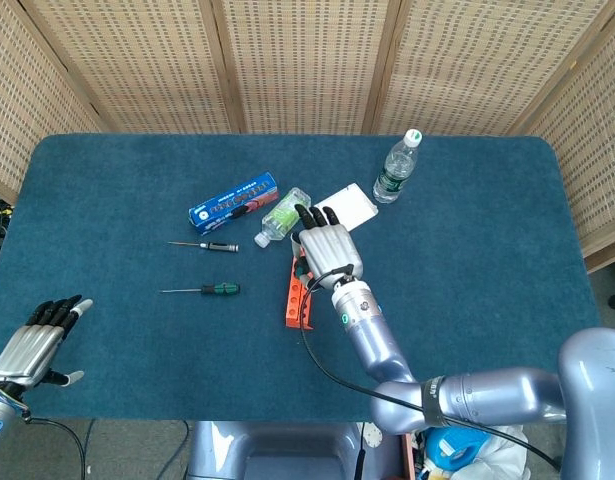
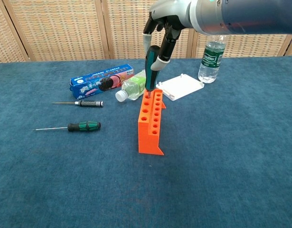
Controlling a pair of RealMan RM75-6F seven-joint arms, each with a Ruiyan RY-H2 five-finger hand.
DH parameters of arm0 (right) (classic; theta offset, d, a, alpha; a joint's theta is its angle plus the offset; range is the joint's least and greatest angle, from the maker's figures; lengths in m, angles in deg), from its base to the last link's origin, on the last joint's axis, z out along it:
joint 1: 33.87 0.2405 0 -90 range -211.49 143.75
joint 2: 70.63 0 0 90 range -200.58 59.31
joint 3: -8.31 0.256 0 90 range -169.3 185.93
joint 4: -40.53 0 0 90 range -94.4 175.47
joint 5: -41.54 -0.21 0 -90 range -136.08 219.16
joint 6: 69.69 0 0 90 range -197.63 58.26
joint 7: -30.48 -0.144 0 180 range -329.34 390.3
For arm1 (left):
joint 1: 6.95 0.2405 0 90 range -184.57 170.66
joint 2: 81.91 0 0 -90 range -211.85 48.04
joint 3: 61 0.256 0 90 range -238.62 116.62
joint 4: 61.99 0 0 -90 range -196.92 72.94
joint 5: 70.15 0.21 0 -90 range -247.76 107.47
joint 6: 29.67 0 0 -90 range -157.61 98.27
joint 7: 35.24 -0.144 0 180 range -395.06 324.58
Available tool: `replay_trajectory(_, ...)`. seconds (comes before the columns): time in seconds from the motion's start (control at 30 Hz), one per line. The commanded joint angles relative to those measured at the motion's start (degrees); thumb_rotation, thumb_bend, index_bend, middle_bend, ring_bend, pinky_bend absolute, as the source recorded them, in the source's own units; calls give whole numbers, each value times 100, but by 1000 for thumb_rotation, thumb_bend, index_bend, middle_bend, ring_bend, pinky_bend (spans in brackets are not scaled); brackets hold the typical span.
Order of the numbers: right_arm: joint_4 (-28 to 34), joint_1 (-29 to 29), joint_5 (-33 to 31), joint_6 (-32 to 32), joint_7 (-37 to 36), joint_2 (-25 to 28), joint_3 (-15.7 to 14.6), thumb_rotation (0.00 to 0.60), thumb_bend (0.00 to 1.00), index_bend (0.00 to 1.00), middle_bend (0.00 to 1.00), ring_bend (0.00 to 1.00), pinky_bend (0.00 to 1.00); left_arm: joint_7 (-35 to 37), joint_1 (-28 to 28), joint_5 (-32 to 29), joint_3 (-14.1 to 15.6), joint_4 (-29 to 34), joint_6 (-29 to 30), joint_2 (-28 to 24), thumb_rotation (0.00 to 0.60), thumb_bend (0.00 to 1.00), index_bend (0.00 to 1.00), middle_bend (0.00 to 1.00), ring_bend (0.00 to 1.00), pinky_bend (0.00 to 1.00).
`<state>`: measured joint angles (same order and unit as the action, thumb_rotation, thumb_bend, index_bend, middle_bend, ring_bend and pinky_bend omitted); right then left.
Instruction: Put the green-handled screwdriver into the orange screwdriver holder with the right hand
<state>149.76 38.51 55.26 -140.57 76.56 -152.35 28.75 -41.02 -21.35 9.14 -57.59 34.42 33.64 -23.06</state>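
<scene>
Green-handled screwdriver (image 2: 151, 68) was gripped upright by the right hand (image 2: 163, 29), tip entering the orange screwdriver holder (image 2: 150, 123); left hand (image 1: 32, 340) lay open-fingered.

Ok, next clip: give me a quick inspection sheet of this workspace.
Surface: blue cloth table.
Job's things: green-handled screwdriver upright, tip in a far-end hole of the orange holder.
Clutter: two small screwdrivers, blue box, lying green bottle, white plate, standing water bottle.
Hands: right hand grips the screwdriver handle; left hand holds nothing, near the table edge.
Cables: black cable along the right arm.
Surroundings: wicker screens.
</scene>
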Motion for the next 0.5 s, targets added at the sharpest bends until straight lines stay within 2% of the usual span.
replay_trajectory(0.03, -18, -9, 22, 14, -13, -14, -5, 600, 264, 617, 11, 0, 0, -3, -2, -3, 5, 0, -9, 1, 600, 56, 34, 0, 0, 0)
replay_trajectory(0.17, -60, -24, 44, 52, -40, -50, -21, 600, 264, 592, 11, 0, 0, -20, -8, 4, 11, 2, -16, 10, 600, 56, 34, 0, 0, 0)
replay_trajectory(0.5, -119, -53, -52, 218, -64, -47, -51, 600, 260, 437, 0, 0, 0, -16, -9, 17, 18, -9, -9, 18, 600, 56, 34, 0, 0, 0)
